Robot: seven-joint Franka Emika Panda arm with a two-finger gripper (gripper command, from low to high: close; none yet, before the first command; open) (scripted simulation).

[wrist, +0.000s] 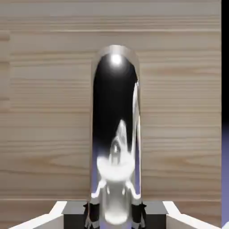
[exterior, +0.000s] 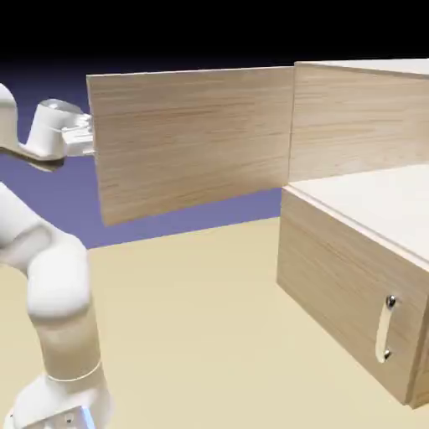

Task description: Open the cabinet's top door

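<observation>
The light-wood cabinet (exterior: 360, 109) stands at the exterior view's right. Its top door (exterior: 193, 138) is swung wide open, hinged at the cabinet's front corner and reaching out to the left. My gripper (exterior: 89, 138) is at the door's free left edge, and the panel hides its fingertips there. The hand view looks straight at the door's wood (wrist: 44, 112), with the long silver bar handle (wrist: 115, 120) running up the middle. Here my gripper (wrist: 115, 215) is shut on the handle, a dark finger pressed against each side.
The lower panel (exterior: 343, 285) is closed, with its short silver handle (exterior: 385, 328) on the front. Behind the open door a pale shelf (exterior: 385, 201) shows. The white arm (exterior: 54, 285) rises at the lower left, over the tan table (exterior: 209, 335).
</observation>
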